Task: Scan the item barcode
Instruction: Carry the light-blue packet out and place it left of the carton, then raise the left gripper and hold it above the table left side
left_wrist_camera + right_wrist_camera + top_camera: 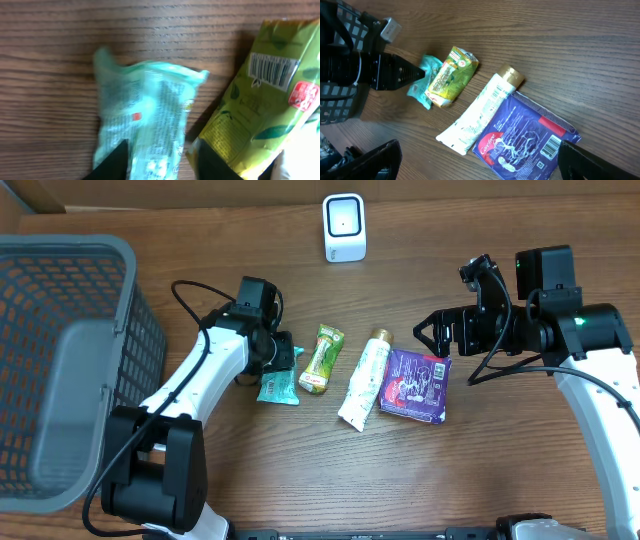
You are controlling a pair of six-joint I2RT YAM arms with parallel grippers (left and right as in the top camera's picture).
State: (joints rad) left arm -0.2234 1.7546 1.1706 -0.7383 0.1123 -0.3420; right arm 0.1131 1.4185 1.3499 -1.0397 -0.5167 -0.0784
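Overhead, the mint packet (278, 387) is lying flat just beside the green pouch (321, 360), under the left gripper (284, 358). The right gripper (432, 332) is hovering wide open and empty.

Left wrist: the fingers (112, 162) are standing parted astride the packet's end. It is looking light, crinkly and slippery, so pinching an edge seam seems best.

Right wrist: the packet (422, 82) is showing pale teal film, with no barcode visible.

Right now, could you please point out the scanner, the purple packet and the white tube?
scanner (344, 227), overhead view, front face.
purple packet (415, 385), overhead view, centre of face.
white tube (363, 383), overhead view, mid-body.
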